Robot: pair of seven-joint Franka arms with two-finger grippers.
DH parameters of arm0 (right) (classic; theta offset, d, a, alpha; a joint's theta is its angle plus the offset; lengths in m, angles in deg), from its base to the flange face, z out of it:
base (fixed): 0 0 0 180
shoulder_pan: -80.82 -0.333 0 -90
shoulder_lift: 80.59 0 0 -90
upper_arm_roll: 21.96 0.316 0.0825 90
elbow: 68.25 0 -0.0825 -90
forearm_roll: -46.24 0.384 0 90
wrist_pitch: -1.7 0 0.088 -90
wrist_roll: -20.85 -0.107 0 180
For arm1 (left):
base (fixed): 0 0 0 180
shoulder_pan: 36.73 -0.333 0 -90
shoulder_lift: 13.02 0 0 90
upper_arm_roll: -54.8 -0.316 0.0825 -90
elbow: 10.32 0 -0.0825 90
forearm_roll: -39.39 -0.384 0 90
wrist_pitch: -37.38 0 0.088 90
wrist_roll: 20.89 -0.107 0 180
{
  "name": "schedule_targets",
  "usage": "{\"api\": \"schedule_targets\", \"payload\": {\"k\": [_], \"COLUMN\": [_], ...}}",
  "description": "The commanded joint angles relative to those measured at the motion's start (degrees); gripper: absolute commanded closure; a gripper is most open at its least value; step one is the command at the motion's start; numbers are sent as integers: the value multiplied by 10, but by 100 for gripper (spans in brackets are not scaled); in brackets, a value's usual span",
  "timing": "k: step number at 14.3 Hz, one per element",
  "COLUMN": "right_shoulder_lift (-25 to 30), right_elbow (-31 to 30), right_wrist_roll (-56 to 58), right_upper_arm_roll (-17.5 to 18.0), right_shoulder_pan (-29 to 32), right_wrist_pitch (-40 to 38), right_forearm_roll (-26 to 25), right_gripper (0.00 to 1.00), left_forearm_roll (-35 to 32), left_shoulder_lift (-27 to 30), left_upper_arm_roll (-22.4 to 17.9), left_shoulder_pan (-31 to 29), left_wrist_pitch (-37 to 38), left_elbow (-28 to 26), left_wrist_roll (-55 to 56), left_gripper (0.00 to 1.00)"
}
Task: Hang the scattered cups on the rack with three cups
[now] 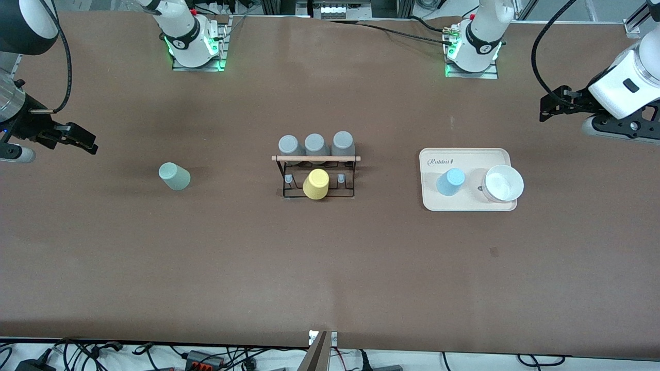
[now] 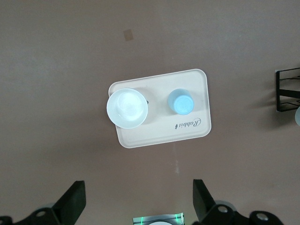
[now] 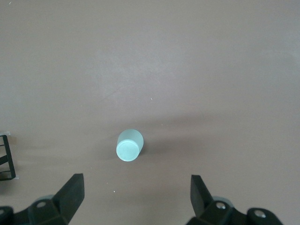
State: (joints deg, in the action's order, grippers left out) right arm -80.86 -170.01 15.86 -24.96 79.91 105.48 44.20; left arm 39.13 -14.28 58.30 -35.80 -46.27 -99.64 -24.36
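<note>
Green cup [image 1: 175, 176] on table, blue cup [image 1: 450, 182] on tray [image 1: 466, 205], apparently upside down.
Rack [image 1: 316, 175] between them; left gripper [image 2: 138, 202] and right gripper [image 3: 137, 197] spread, empty, aloft.

"Rabbit" in dark script on a corner of the cream tray [image 1: 466, 154].

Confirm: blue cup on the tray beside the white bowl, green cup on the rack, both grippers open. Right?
Not quite. The green cup stands on the bare table toward the right arm's end, not on the rack; the front view shows it. The rest holds.
</note>
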Motion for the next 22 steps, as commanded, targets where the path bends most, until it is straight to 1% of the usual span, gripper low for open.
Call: {"api": "schedule_targets", "payload": {"k": [1,11,15,17,18,19,20,21,22], "right_shoulder_lift": [-3,-7,-8,-8,-8,-8,-8,-8,-9], "right_elbow": [11,12,12,13,13,13,13,13,13], "right_wrist_roll": [4,4,6,6,5,5,4,4,3], "right_upper_arm_roll": [2,2,2,2,2,2,2,2,3], "right_shoulder_pan": [2,2,2,2,2,3,3,2,2], "right_wrist_pitch": [-10,-10,-10,-10,-10,-10,-10,-10,-10], "right_forearm_roll": [10,12,12,12,12,12,13,13,14], "right_gripper": [0,0,0,0,0,0,0,0,0], "left_forearm_roll": [-14,-13,-7,-5,-6,-5,-5,-5,-5], "left_shoulder_lift": [-7,-8,-36,-61,-64,-71,-74,-73,-66], "left_upper_arm_roll": [5,6,6,6,7,8,10,13,34], "left_shoulder_pan": [-4,-1,-3,0,0,0,-1,-1,-2], "left_wrist_pitch": [10,13,23,32,50,53,38,2,-40], "left_elbow": [20,20,20,18,10,-2,-15,-37,-71], "left_wrist_roll": [-1,5,-3,-3,-11,-14,-14,-14,-10], "left_gripper": [0,0,0,0,0,0,0,0,0]}}
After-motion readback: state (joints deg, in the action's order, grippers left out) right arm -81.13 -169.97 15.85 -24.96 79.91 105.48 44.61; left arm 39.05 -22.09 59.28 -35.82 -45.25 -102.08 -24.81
